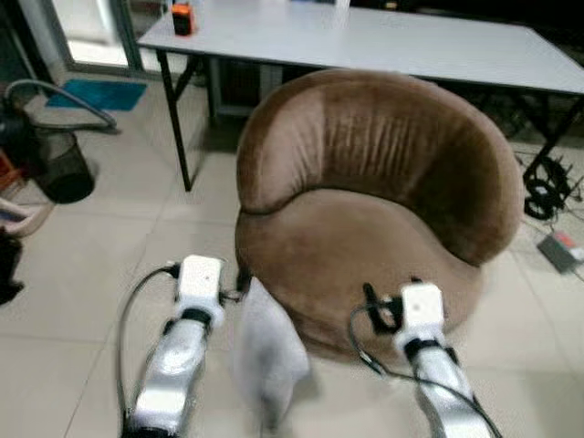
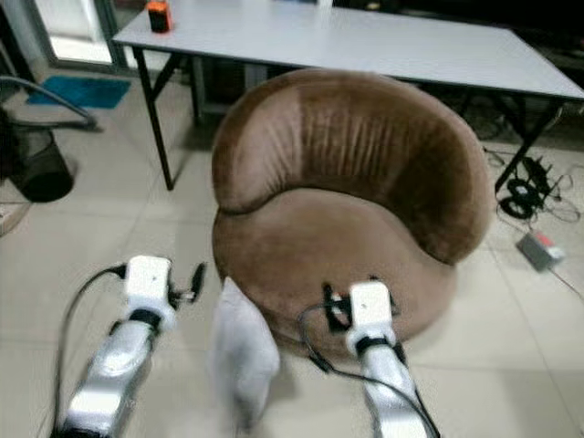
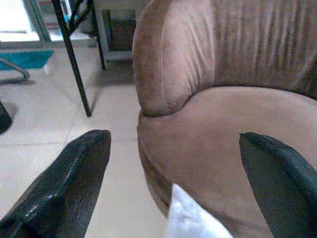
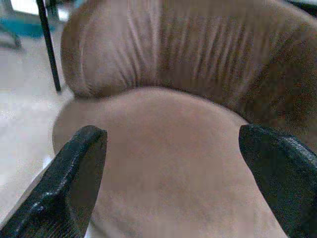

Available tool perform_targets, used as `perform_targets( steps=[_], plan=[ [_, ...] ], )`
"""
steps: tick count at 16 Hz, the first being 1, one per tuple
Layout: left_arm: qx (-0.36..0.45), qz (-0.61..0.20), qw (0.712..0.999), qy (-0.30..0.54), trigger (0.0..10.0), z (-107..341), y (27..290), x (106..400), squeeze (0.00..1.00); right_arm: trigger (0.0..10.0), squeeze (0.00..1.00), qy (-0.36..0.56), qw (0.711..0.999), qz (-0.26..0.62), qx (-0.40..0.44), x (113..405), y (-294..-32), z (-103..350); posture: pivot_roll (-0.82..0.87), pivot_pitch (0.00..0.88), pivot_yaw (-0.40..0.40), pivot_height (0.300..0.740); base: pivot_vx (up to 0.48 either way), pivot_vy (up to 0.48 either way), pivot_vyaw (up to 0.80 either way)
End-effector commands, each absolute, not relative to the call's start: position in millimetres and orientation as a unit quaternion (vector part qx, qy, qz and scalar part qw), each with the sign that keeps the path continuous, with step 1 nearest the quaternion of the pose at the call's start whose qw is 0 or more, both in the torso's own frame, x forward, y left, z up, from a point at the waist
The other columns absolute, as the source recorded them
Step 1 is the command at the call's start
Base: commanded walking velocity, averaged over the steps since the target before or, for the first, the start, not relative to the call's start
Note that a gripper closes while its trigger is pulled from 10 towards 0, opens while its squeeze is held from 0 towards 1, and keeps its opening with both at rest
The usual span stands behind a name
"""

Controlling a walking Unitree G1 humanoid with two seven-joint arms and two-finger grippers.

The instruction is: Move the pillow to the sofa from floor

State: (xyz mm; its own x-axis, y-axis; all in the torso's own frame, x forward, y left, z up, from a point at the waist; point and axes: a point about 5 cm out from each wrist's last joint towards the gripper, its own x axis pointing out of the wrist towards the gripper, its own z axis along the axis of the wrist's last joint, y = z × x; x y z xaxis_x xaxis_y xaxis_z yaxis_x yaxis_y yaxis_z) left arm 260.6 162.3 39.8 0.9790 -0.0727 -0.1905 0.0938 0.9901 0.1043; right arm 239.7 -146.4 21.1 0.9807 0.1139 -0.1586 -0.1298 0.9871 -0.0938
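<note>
White pillow (image 1: 266,356) stands on floor against brown sofa (image 1: 365,210), between left gripper (image 3: 173,183) and right gripper (image 4: 173,183); both spread wide, holding nothing.

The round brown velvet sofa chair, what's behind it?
Behind the round brown velvet sofa chair stands a long grey table with black legs. The chair's back hides the floor under the table's middle.
</note>
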Motion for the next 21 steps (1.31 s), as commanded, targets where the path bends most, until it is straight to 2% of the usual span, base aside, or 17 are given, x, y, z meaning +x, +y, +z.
perform_targets(
  steps=[1,10,17,20,21],
  plan=[
    [0.06,-0.056,0.994,0.077,10.0,47,148,265,0.0,10.0,0.0,0.087,0.993,0.05,-0.062,234,-159,16,0.08,0.009,-0.053,0.728,0.0,0.0,0.0],
    [0.062,-0.058,0.992,0.088,10.0,41,149,262,0.0,10.0,0.0,0.092,0.992,0.057,-0.063,231,-156,14,0.08,0.002,-0.047,0.719,0.0,0.0,0.0],
    [0.052,-0.047,0.993,0.098,10.0,39,153,264,0.0,10.0,0.0,0.09,0.992,0.068,-0.063,232,-152,15,0.09,0.0,-0.047,0.669,0.0,0.0,0.0],
    [0.039,-0.049,0.998,0.033,10.0,54,158,264,0.0,10.0,0.0,0.054,0.997,0.035,-0.047,238,-160,27,0.09,0.0,-0.056,0.644,0.0,0.0,0.0],
    [0.028,-0.029,0.999,0.031,10.0,55,170,261,0.0,10.0,0.0,0.039,0.998,0.026,-0.046,241,-163,32,0.09,0.0,-0.057,0.634,0.0,0.0,0.0]
  ],
)
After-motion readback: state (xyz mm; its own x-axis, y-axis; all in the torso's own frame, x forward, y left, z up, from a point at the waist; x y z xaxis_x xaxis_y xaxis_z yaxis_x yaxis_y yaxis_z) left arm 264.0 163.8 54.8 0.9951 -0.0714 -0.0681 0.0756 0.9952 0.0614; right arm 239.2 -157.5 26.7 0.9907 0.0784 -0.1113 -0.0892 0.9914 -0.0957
